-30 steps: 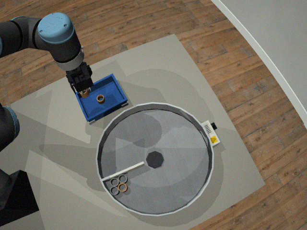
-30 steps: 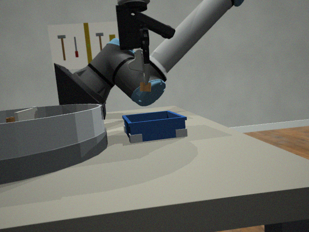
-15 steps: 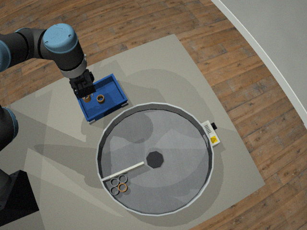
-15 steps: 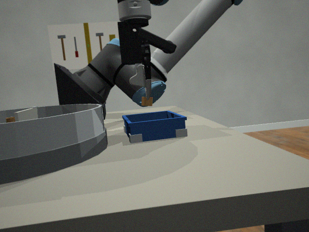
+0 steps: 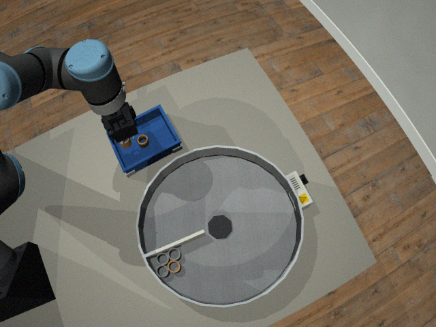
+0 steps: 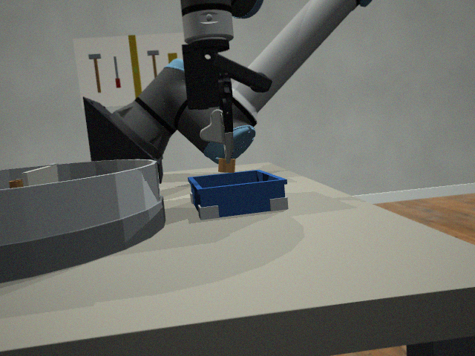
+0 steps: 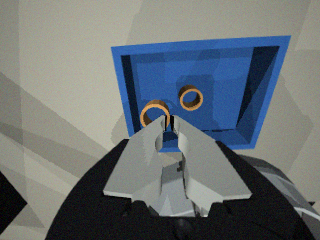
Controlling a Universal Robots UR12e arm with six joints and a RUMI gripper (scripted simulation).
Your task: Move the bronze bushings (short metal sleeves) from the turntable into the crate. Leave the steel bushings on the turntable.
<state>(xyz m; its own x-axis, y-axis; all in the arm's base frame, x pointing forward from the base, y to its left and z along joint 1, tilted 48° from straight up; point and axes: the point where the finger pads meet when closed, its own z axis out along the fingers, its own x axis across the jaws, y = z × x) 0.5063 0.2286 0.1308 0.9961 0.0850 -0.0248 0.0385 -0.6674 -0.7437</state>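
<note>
Gripper (image 6: 227, 153) is pinched shut on the wall of a bronze bushing (image 6: 226, 166), a thin grip on the ring's edge; the wrist view shows the fingertips clamping the rim of the held bushing (image 7: 154, 113) with the jaws almost touching. Held bushing hangs upright, bore axis vertical, open end facing up, just above the crate (image 6: 237, 193) rim in the exterior view and over the crate's 9 o'clock side in the top view (image 5: 125, 142). It is a short orange-bronze sleeve, thin-walled, roughly as tall as wide. A second bronze bushing (image 5: 142, 140) sits on the crate floor near centre, also upright with bore up, just beside the held one but apart. Crate is blue with grey corner feet, at about 11 o'clock from the turntable (image 5: 298, 225), near its rim. On the turntable at about 7 o'clock, close to the rim and just below the white divider bar (image 5: 179, 242), a cluster of four: three steel bushings (image 5: 162, 259) and one bronze (image 5: 174, 266), all upright, touching or nearly touching. Steel ones are grey rings of the same shape.
</note>
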